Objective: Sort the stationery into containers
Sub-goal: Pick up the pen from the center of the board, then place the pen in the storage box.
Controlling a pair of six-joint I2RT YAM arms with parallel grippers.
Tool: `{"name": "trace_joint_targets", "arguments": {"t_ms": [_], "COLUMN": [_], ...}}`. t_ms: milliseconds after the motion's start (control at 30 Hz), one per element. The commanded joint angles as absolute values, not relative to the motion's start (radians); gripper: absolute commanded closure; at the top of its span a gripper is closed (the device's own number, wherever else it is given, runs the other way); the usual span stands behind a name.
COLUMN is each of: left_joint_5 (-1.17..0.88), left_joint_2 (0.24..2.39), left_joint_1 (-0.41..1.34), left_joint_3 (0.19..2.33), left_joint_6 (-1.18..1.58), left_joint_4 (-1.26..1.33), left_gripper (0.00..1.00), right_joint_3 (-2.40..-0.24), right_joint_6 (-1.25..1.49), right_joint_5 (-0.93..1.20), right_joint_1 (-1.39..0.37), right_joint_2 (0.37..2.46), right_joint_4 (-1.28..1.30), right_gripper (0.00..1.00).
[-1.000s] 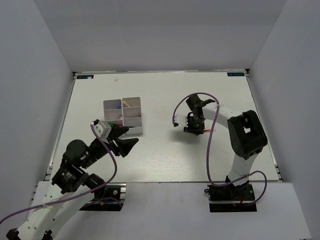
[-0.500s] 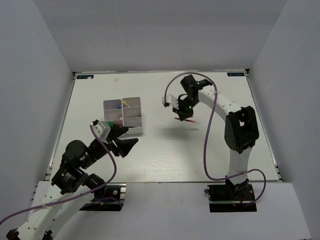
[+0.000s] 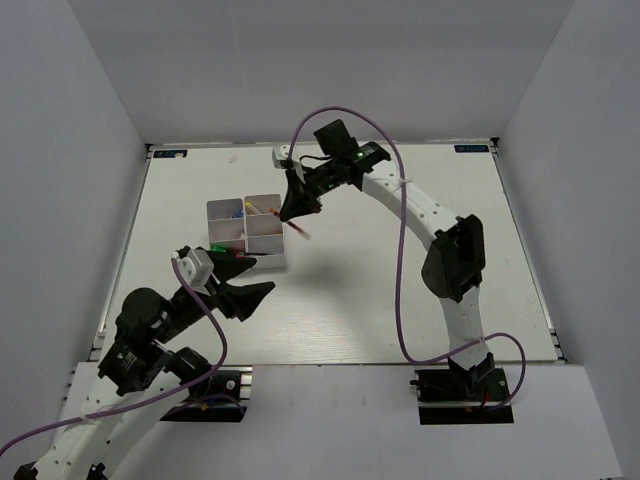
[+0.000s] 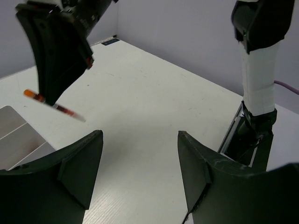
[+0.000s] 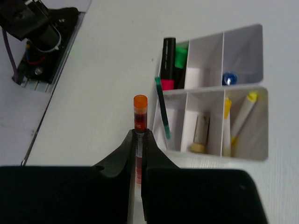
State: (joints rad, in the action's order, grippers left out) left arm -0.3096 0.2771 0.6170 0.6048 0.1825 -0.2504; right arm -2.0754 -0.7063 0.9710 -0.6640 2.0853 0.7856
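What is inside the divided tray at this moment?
Black highlighters with pink and green ends, a thin green pen, a beige eraser, two yellow-tipped pens and a small blue item, partly hidden by a divider and unidentifiable.

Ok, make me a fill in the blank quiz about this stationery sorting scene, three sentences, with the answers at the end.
The right gripper is shut on a red pen with an ___ cap.
The left gripper has its jaws ___ and holds nothing.
Two pens with ___ tips share one compartment of the tray.
Missing words: orange; open; yellow.
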Motion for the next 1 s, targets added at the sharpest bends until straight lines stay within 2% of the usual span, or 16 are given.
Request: {"name": "trace_joint_targets", "arguments": {"t_ms": [0, 300, 500, 867, 900, 933, 967], "left_joint_5": [-0.348, -0.359, -0.359, -0.359, -0.359, -0.359, -0.359], "left_joint_2": [0.27, 0.27, 0.27, 0.27, 0.27, 0.27, 0.27], "left_joint_1": [0.612, 0.612, 0.612, 0.612, 0.612, 0.612, 0.612], "left_joint_3": [0.611, 0.611, 0.611, 0.611, 0.611, 0.611, 0.611], "left_joint_6": [0.176, 0.167, 0.167, 0.167, 0.167, 0.167, 0.167], "left_joint_4": [-0.227, -0.227, -0.227, -0.227, -0.227, -0.227, -0.227], "left_gripper": [0.25, 0.25, 0.25, 0.25, 0.25, 0.25, 0.25], "right_joint_3": [-2.152, -2.261, -2.295, -2.278, -2.27, -2.267, -2.264], "right_joint_6": [-0.575, -0.434, -0.433, -0.584, -0.595, -0.612, -0.63], "right_joint_5": [1.083, 1.097, 1.083, 1.032, 1.032, 1.032, 1.032], "right_joint_1": [-0.707, -0.79, -0.79, -0.784, -0.784, -0.782, -0.784], "right_joint_2": [2.134, 2.264, 2.333, 2.39, 2.387, 2.387, 2.381], "right_joint_4": [0.641, 0.49, 0.445, 0.492, 0.503, 0.526, 0.537], "right_gripper": [1.0, 1.0, 1.0, 1.0, 0.98, 0.9, 0.75]}}
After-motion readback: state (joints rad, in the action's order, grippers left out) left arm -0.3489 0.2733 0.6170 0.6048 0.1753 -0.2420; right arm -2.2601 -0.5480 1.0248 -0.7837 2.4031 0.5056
